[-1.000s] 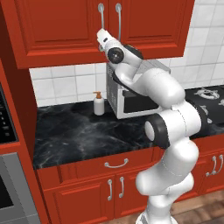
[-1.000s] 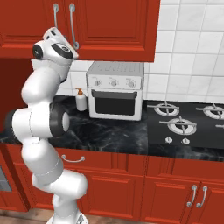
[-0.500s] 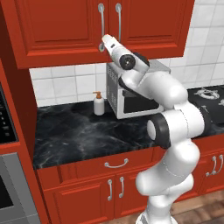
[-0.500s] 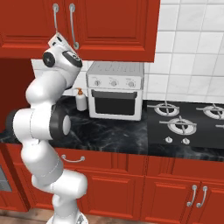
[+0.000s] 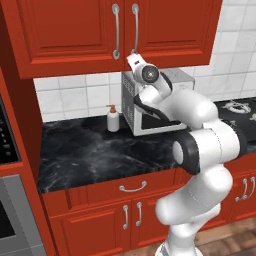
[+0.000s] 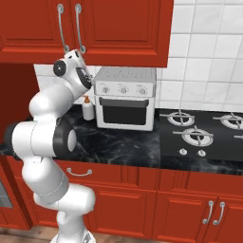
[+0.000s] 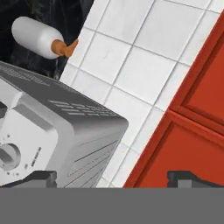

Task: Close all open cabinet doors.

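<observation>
Two red cabinet doors hang over the counter, the left cabinet door and the right cabinet door. Both lie flush with their frame, their silver handles side by side. My gripper points toward the wall just under the doors' bottom edge, below the handles and touching nothing. In the hand view my gripper is open, the fingertips far apart with nothing between them. The red cabinet shows at the right of that view.
A silver toaster oven stands on the black marble counter right behind my arm. A white soap bottle stands to its left. Gas burners lie to the right, and a built-in oven sits at the far left.
My hand has dropped down and to the right, away from the lower ends of the door handles. The doors and the counter items have not moved.
</observation>
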Controlling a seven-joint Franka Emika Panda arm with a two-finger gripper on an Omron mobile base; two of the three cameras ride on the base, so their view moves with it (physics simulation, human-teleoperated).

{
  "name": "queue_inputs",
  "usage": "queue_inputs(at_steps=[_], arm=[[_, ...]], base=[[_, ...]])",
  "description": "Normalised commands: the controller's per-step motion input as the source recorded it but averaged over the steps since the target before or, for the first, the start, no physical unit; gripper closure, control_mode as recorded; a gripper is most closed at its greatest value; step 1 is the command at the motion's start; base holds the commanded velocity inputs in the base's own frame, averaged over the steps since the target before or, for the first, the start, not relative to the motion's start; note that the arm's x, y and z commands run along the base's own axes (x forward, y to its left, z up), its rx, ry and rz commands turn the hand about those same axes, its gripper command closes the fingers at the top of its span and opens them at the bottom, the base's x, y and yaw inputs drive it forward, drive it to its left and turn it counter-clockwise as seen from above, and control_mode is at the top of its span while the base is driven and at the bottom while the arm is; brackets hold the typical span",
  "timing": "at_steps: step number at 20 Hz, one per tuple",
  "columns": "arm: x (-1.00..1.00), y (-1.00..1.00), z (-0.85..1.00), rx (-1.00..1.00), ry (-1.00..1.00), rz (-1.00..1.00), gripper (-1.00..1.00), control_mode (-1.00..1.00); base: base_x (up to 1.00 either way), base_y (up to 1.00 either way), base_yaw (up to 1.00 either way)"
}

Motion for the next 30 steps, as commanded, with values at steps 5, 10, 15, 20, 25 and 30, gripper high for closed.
queue_inputs(at_steps=[5, 10, 15, 20, 25, 30], arm=[[-0.13, -0.11, 0.13, 0.01, 0.01, -0.02, -1.00, -1.00], [-0.36, -0.03, 0.17, 0.00, 0.00, -0.01, -1.00, -1.00], [-0.71, 0.00, 0.02, 0.01, 0.00, -0.01, -1.00, -1.00], [-0.81, 0.00, 0.04, 0.03, 0.00, -0.06, -1.00, -1.00], [-0.83, 0.00, 0.15, 0.05, 0.00, -0.06, -1.00, -1.00], [-0.79, -0.04, 0.20, 0.17, -0.06, -0.08, -1.00, -1.00]], base=[[0.00, 0.00, 0.00], [0.00, 0.00, 0.00], [0.00, 0.00, 0.00], [0.00, 0.00, 0.00], [0.00, 0.00, 0.00], [0.00, 0.00, 0.00]])
